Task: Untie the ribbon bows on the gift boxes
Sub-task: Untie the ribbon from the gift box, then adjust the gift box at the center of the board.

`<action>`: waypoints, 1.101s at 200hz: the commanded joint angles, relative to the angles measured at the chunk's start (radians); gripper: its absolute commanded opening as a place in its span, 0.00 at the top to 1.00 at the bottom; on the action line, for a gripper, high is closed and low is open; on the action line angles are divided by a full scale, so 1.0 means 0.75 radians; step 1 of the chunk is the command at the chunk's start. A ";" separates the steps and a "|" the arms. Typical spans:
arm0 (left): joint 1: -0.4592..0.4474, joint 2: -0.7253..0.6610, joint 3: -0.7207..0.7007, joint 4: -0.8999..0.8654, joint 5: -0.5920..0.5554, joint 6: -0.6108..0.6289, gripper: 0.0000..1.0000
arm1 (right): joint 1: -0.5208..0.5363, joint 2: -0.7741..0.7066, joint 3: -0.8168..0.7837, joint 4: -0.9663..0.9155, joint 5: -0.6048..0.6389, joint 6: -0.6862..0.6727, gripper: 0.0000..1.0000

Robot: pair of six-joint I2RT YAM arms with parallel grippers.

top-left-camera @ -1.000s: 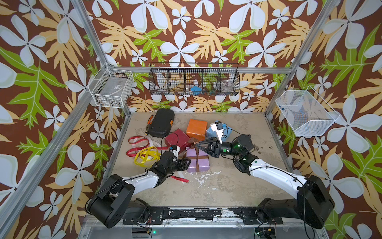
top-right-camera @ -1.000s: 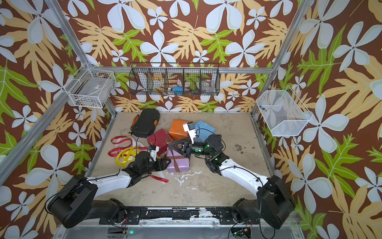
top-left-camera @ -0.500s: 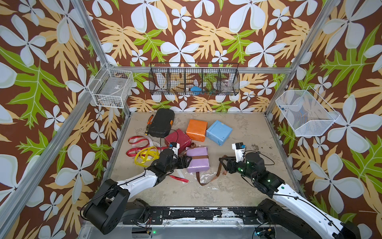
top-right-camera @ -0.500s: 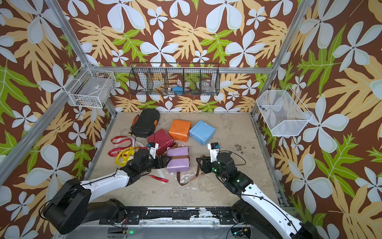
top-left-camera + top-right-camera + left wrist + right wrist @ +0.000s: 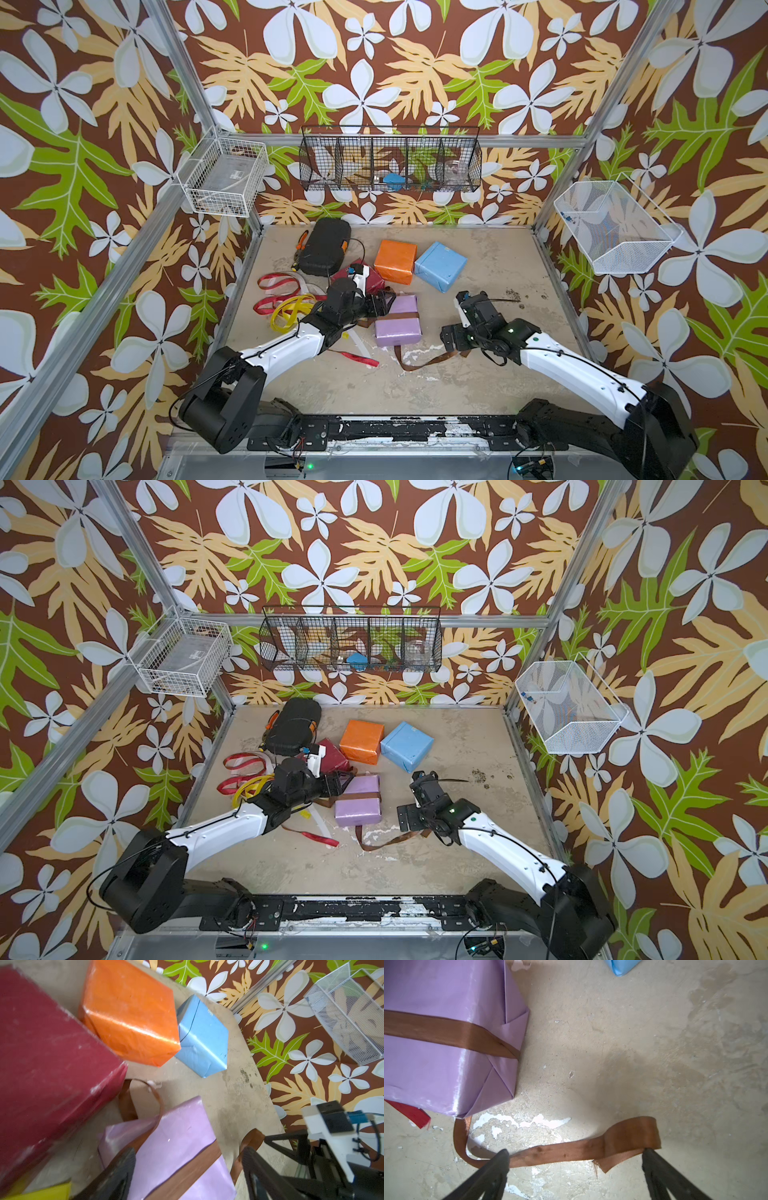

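Observation:
The lilac gift box (image 5: 397, 332) lies mid-table with a brown ribbon (image 5: 428, 360) banded across it; no bow shows, and the loose tail trails over the floor. My left gripper (image 5: 189, 1167) is open, its fingers raised above the lilac box (image 5: 176, 1136) at its far left corner. My right gripper (image 5: 575, 1159) is open just above the floor, and the ribbon tail (image 5: 571, 1153) lies free between its fingertips. The orange box (image 5: 395, 261) and light blue box (image 5: 440, 266) sit bare behind. The dark red box (image 5: 372, 278) is partly hidden by my left arm.
A black tool case (image 5: 324, 247) lies at the back left. Loose red ribbon (image 5: 278, 286) and yellow ribbon (image 5: 291, 309) lie at the left edge, and a red strip (image 5: 353, 358) lies by my left arm. Wire baskets hang on the walls.
My right gripper pulled away from the boxes to the front right, drawing the brown ribbon out, then opened and dropped it. The left gripper opened wider at the lilac box.

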 commanded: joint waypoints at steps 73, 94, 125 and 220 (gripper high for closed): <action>-0.002 0.420 0.257 -0.003 0.133 0.090 0.15 | 0.060 -0.133 -0.091 0.178 -0.516 -0.065 0.05; -0.001 0.439 0.241 -0.003 0.130 0.092 0.16 | 0.062 -0.087 -0.200 0.329 -0.570 0.017 0.53; -0.002 0.429 0.206 -0.010 0.145 0.086 0.17 | 0.098 0.008 -0.283 0.562 -0.571 0.116 0.51; -0.003 0.259 0.054 -0.025 0.201 0.019 0.19 | 0.108 0.221 -0.287 0.980 -0.362 0.306 0.31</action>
